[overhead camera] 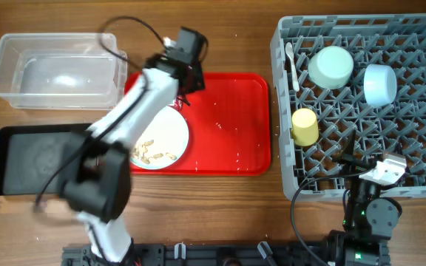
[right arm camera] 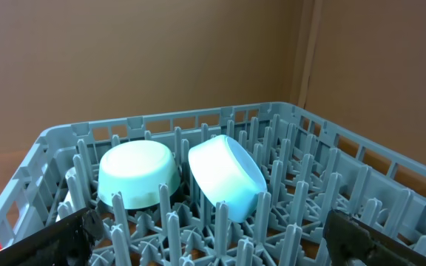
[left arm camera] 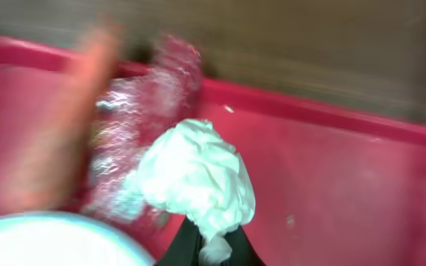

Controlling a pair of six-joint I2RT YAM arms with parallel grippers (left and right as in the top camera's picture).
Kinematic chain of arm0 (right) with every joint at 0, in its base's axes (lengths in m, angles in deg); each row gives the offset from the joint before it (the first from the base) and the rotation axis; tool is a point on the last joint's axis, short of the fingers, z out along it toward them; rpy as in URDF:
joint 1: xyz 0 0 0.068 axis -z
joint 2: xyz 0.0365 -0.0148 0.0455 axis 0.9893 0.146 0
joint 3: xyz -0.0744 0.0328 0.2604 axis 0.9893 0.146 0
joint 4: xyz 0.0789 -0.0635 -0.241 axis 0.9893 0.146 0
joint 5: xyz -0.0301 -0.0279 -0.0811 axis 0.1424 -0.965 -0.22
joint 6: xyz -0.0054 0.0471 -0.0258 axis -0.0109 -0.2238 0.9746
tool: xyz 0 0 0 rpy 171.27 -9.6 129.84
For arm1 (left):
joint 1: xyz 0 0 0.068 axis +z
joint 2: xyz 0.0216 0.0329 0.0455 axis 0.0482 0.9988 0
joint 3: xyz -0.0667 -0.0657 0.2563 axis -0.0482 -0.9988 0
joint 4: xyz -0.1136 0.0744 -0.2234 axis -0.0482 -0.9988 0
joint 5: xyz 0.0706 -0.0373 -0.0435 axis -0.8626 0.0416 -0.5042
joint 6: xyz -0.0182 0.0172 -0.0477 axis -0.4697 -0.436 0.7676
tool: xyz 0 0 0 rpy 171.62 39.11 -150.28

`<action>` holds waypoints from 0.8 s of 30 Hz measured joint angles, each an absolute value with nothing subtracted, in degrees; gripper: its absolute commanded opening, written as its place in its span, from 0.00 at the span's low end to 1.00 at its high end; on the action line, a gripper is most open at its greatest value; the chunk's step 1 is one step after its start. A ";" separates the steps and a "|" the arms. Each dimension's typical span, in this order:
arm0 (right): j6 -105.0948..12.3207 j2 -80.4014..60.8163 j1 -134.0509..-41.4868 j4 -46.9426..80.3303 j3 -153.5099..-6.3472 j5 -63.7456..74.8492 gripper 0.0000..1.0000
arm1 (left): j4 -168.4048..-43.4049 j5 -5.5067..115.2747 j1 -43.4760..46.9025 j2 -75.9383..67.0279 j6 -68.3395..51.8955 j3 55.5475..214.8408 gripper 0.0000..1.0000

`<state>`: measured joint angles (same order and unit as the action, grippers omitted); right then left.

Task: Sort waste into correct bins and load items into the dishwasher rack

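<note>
Crumpled tissue (left arm camera: 198, 177) is pinched by left gripper (left arm camera: 207, 247) at far-left corner of red tray (left arm camera: 331, 170) (wrapper (left arm camera: 146, 111), blurred carrot (left arm camera: 65, 133) beside); right gripper (right arm camera: 213, 225) is spread over rack (right arm camera: 161, 120).

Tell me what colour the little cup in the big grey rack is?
Yellow. The cup shows best in the overhead view.

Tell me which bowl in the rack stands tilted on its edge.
The bluer bowl, on the overhead view's right; the mint bowl lies flat, upside down.
</note>
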<state>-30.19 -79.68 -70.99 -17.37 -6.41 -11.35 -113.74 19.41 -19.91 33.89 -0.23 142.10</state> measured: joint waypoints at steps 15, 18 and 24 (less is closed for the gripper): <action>-30.19 -79.68 -70.99 -17.39 -6.41 -11.35 1.00 | -113.17 25.81 9.81 30.33 -3.03 143.22 0.63; -30.19 -79.68 -70.99 -17.39 -6.41 -11.35 1.00 | -115.51 31.34 5.07 30.09 -7.58 143.08 0.62; -30.19 -79.68 -70.99 -17.39 -6.41 -11.35 1.00 | -114.02 27.21 -9.64 31.75 -13.19 139.83 0.62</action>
